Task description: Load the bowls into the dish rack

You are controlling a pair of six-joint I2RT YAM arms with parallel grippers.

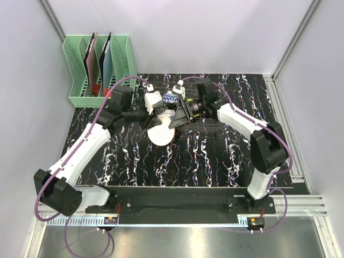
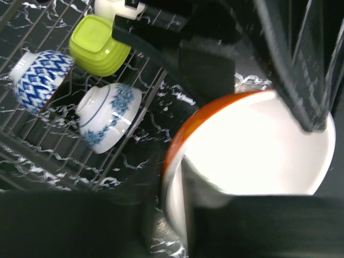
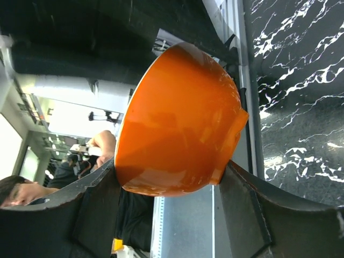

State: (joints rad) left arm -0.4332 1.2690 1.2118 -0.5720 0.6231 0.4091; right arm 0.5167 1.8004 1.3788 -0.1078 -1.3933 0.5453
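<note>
— Right gripper [image 3: 172,164]?
— Clamped on the orange bowl [image 3: 177,118], which is tipped sideways just beside the dish rack [image 2: 54,161].
— Left gripper [image 1: 153,122]?
— At the bowl's rim; whether it grips, I cannot tell.

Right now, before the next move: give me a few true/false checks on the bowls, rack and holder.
The orange bowl sits between the right gripper's fingers. True.
The orange bowl's inside is orange too. False: it is white.
Two blue-patterned bowls lie in the dish rack. True.
The lime green bowl is on the bare table. False: it is in the rack beside them.
The mint-green holder is empty. False: flat items stand in its slots.
</note>
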